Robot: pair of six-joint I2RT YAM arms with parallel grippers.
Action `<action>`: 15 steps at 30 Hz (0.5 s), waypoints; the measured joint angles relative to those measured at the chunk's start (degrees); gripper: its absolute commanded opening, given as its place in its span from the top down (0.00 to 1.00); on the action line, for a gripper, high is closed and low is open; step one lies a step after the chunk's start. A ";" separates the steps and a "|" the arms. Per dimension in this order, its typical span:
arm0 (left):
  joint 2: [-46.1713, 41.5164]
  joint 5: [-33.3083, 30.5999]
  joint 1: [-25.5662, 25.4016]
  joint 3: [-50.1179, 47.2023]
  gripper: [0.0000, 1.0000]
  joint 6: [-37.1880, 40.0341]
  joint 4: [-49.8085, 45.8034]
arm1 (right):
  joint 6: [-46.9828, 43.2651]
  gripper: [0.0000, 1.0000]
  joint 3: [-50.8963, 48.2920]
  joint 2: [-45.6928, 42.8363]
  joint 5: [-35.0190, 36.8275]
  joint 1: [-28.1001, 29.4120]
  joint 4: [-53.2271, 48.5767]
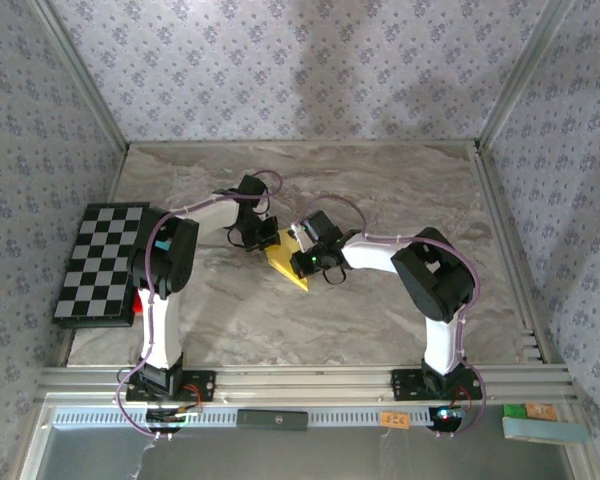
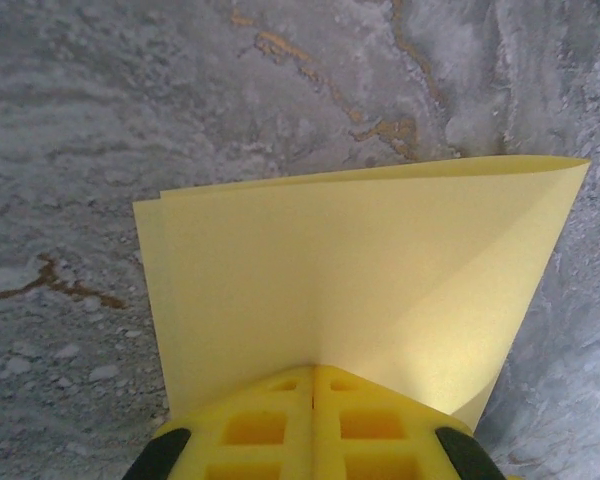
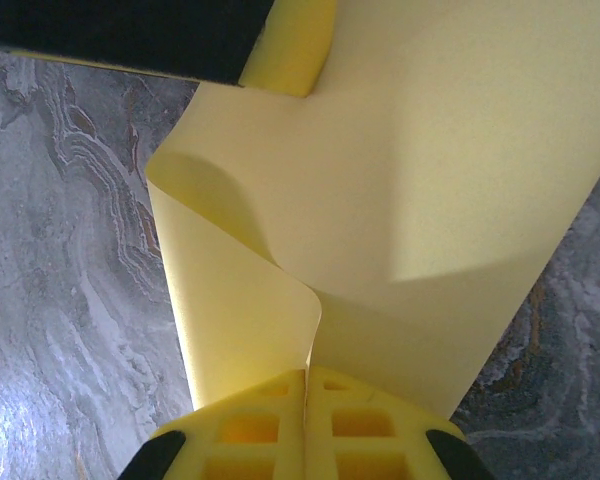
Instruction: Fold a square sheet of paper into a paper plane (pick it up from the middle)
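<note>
The square sheet of paper (image 1: pixel 285 265) is yellow and folded, held down at the marble table between both arms. My left gripper (image 1: pixel 265 240) is shut on its left part; in the left wrist view the doubled sheet (image 2: pixel 350 280) fans out from the closed yellow fingers (image 2: pixel 250 425). My right gripper (image 1: pixel 305 258) is shut on the other side. In the right wrist view the paper (image 3: pixel 430 180) curls out of the closed fingers (image 3: pixel 365 420), and the left gripper's yellow fingertip (image 3: pixel 295 50) pinches it at the top.
A black-and-white checkered board (image 1: pixel 102 262) lies at the table's left edge, with a small red object (image 1: pixel 138 303) at its near corner. Patterned walls enclose the table on three sides. An aluminium rail (image 1: pixel 310 378) runs along the near edge.
</note>
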 measured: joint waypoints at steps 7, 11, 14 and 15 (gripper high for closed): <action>0.35 0.09 -0.07 0.61 1.00 0.63 -0.50 | -0.02 1.00 0.22 0.00 0.11 0.00 -0.39; 0.42 0.02 -0.33 0.79 1.00 0.74 -0.59 | -0.37 1.00 0.37 0.00 0.22 0.00 -0.87; 0.44 -0.11 -0.35 1.18 0.99 1.20 -1.11 | -0.42 1.00 0.83 0.24 0.20 0.00 -1.38; 0.44 -0.33 -0.37 1.40 0.98 1.29 -1.51 | -0.42 1.00 0.96 0.35 0.20 0.00 -1.51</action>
